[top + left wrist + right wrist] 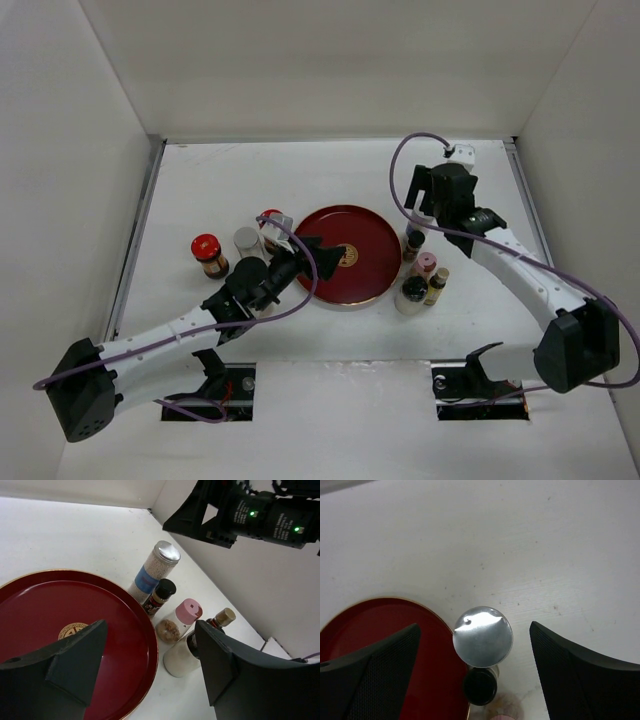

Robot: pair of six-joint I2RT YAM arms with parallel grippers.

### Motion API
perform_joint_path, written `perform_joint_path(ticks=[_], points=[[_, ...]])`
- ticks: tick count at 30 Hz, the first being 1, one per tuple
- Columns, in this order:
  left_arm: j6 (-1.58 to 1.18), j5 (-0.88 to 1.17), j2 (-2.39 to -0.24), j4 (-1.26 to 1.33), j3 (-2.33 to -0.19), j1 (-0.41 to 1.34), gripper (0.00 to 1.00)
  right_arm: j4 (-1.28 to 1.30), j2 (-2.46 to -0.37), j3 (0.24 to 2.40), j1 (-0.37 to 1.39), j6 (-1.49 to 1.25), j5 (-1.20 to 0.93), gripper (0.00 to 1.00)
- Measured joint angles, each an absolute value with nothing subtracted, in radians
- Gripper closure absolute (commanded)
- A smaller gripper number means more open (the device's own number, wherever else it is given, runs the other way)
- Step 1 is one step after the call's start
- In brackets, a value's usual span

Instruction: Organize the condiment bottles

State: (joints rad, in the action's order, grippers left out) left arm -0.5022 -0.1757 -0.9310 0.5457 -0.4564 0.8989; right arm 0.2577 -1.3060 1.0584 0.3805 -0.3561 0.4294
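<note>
Five condiment bottles stand in a cluster right of the dark-red tray (345, 257): a tall silver-capped shaker (155, 570), a small black-capped bottle (159, 596), a pink-capped jar (180, 620), a gold-capped dark bottle (220, 619) and a white jar (180, 660). My right gripper (420, 218) is open and hovers straight above the silver cap (482, 635), with the jaws wide on either side and not touching it. My left gripper (312, 258) is open and empty above the tray's left part. Its jaws frame the tray rim (145, 645) and the cluster.
Left of the tray stand a red-capped jar (206, 250), a grey-capped jar (246, 240) and another red-capped one (272, 225), partly behind my left arm. White walls enclose the table on three sides. My right arm (250, 515) shows at the top of the left wrist view.
</note>
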Motion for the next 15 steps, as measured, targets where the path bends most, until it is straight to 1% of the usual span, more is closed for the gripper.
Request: perform_joint_path(ticks=[3,7,15], points=[[-0.505,-0.174,-0.931,0.556,-0.456,0.9,0.29,0.279,-1.34,1.058,0.38,-0.358,0.429,0.04],[-0.506,-0.171,-0.931,0.568,-0.455,0.905,0.28,0.287,-1.378,1.059,0.378,-0.359,0.425,0.05],[-0.509,-0.172,-0.931,0.582,-0.45,0.905,0.28,0.287,-1.442,1.06,0.366,-0.363,0.41,0.13]])
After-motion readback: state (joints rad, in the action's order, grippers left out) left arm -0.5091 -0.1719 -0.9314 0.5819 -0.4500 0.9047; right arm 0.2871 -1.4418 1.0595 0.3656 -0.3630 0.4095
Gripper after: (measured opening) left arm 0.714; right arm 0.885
